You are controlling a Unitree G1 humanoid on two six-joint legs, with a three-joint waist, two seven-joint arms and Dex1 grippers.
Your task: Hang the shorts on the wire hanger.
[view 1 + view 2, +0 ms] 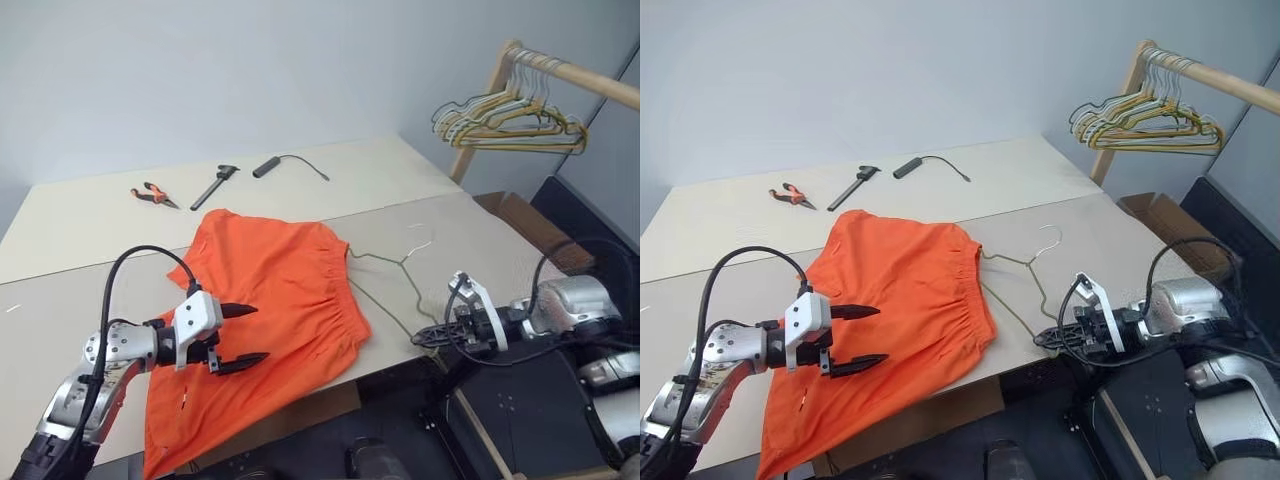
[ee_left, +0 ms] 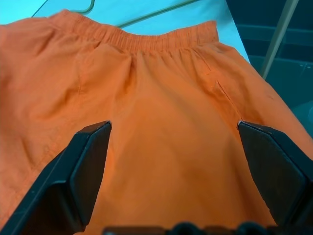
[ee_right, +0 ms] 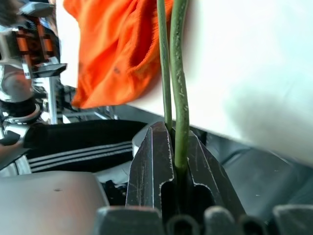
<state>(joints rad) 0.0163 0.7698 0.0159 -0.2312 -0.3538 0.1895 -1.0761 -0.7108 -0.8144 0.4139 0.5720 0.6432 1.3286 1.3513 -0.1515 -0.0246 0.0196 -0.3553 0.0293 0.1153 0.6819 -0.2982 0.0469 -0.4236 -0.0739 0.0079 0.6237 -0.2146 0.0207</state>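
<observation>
Jaws-wise, my right gripper (image 3: 172,161) pinches the wire hanger (image 1: 395,290), left gripper (image 1: 238,336) wide over the shorts (image 1: 275,300), so grabbing the fabric's next.

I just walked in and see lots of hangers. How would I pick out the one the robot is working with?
Start at the big orange shorts on the beige table. Beside their waistband lies one thin olive-green wire hanger, its end pinched in the right gripper at the table's edge. The other hangers hang bunched on a wooden rail.

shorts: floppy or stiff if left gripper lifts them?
Probably floppy: the shorts lie thin, wrinkled, and droop over the table edge. Likely light, and may bunch between the open left gripper fingers.
</observation>
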